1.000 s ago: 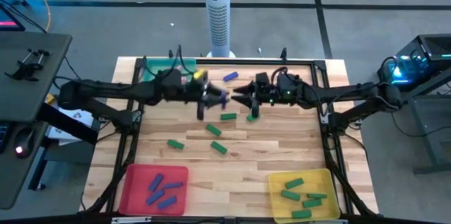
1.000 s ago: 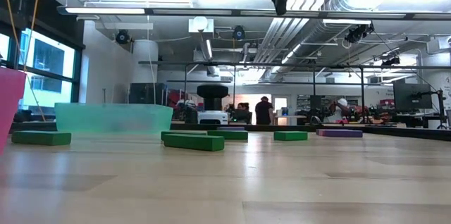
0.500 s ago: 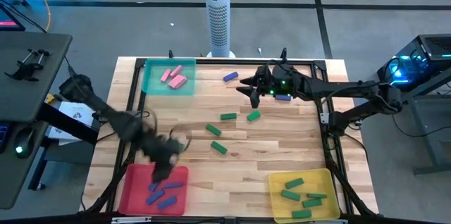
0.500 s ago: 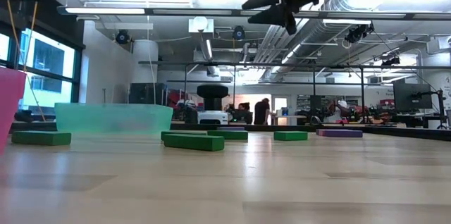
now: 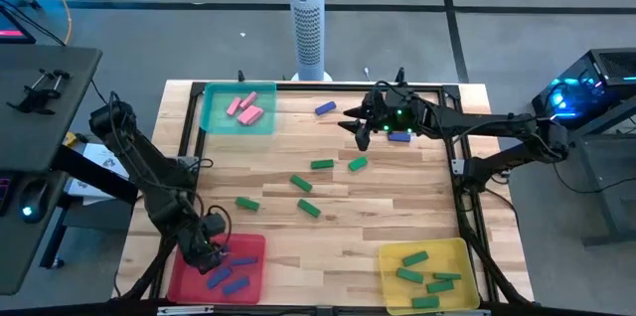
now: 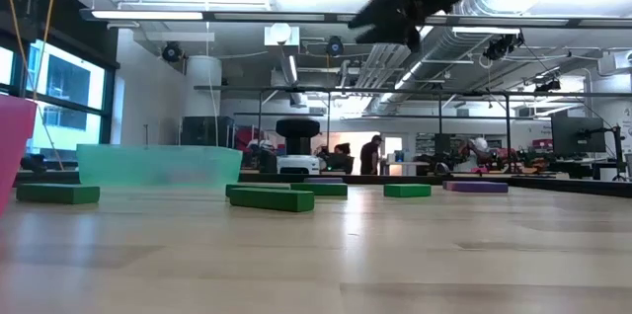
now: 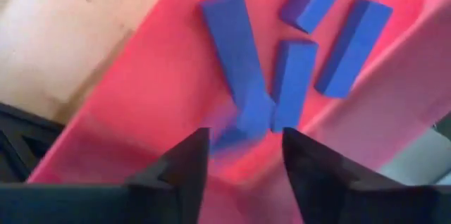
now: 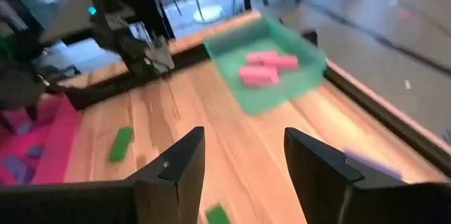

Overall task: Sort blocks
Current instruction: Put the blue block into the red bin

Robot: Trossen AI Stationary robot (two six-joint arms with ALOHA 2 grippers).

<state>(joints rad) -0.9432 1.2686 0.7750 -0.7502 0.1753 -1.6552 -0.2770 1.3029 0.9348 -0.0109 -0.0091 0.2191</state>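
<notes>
The left gripper point(image 5: 212, 254) hangs low over the red tray point(image 5: 189, 256), its fingers point(image 7: 180, 171) spread apart with a blurred blue block just being released between them. Just beyond its tips, in the left wrist view, a blue block point(image 7: 232, 62) lies on the tray floor, and three more blue blocks point(image 7: 351, 48) sit side by side a little further on; one blurred blue piece point(image 7: 229, 136) shows between the fingers, and I can't tell whether it is touching the tray. From above, those blue blocks point(image 5: 231, 274) all lie inside the red tray, right beside the gripper.

The right gripper point(image 5: 360, 129) is up in the air over the far side of the counter point(image 5: 397, 207), fingers point(image 8: 173, 175) parted and holding nothing. A purple-blue block point(image 5: 400, 137) lies just beside it under the arm, and another blue block point(image 5: 325, 108) rests near it toward the teal tray point(image 5: 214, 117). That teal tray holds three pink blocks point(image 5: 243, 107). Below the right gripper, green blocks point(image 5: 357, 164) are scattered across the bare wood: one close by, one point(image 5: 321, 164) next to that, and others point(image 5: 301, 184) further toward the middle, with one point(image 5: 247, 203) nearer the left gripper. The yellow tray point(image 5: 452, 251), well away from both grippers, carries several green blocks point(image 5: 414, 256)
</notes>
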